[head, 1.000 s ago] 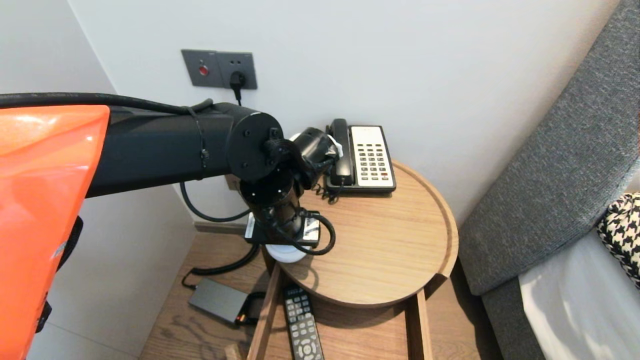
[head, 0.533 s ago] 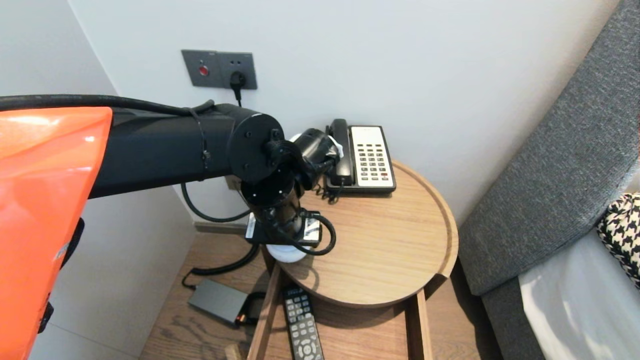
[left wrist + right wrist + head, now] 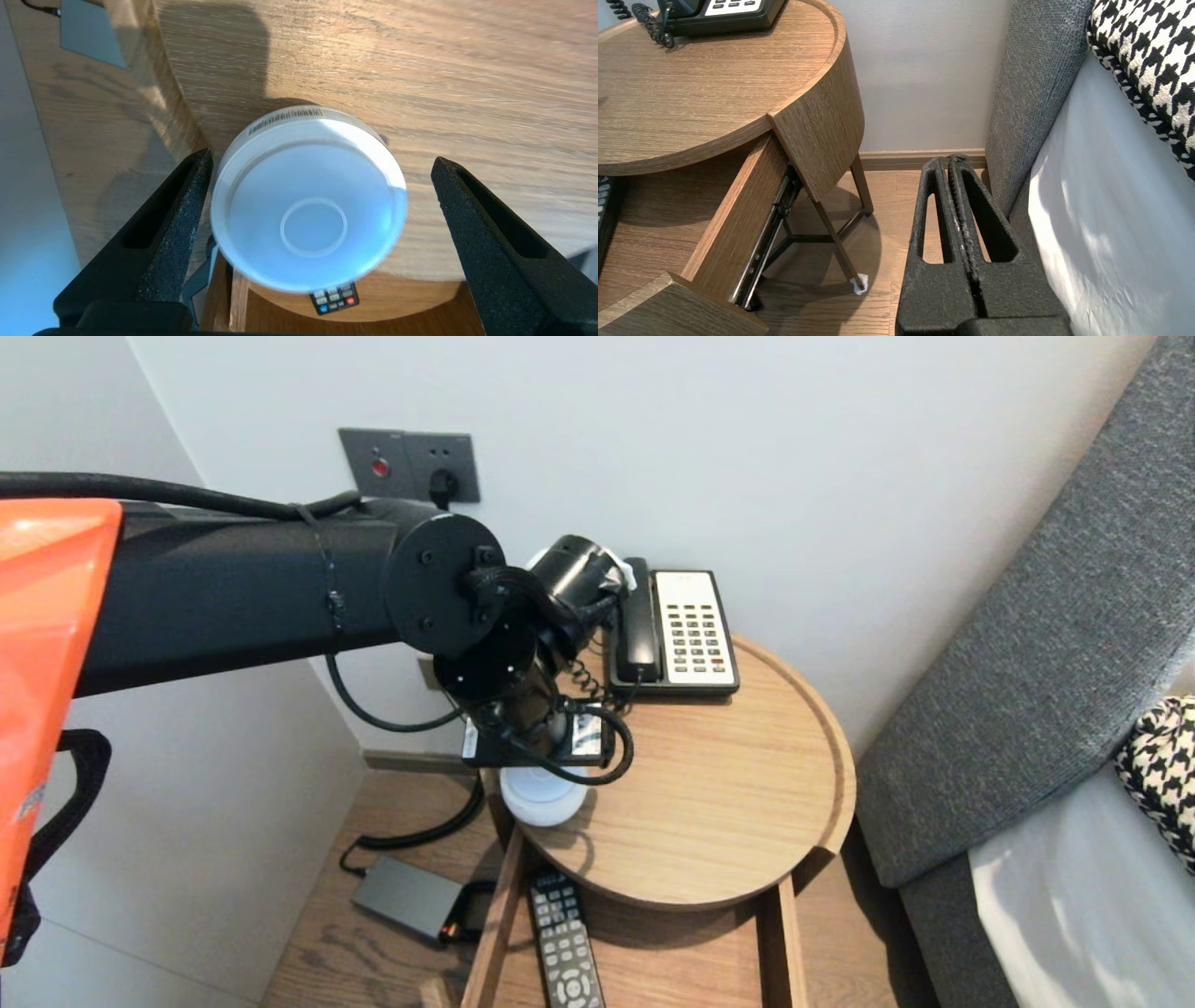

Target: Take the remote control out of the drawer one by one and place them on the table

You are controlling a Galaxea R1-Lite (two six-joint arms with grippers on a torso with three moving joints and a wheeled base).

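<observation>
A white round jar (image 3: 542, 796) with a flat lid stands on the round wooden bedside table (image 3: 738, 821), close to its front left edge. My left gripper (image 3: 321, 157) hangs straight above the jar (image 3: 308, 200), pointing down, open wide. The jar sits between the two black fingers (image 3: 177, 224): one finger is close beside its wall, the other stands well apart from it. Nothing is held. My right gripper (image 3: 951, 160) is shut and empty, parked low over the wooden floor between the table and the bed.
A black-and-white telephone (image 3: 674, 633) sits at the table's back by the wall. Under the tabletop a drawer (image 3: 653, 961) is pulled out with a remote control (image 3: 565, 943) in it. A grey power adapter (image 3: 408, 896) lies on the floor. A grey headboard (image 3: 1027, 644) is on the right.
The left arm has risen a little and its jaws have spread wider. The white jar stays on the table and shows more below the wrist.
</observation>
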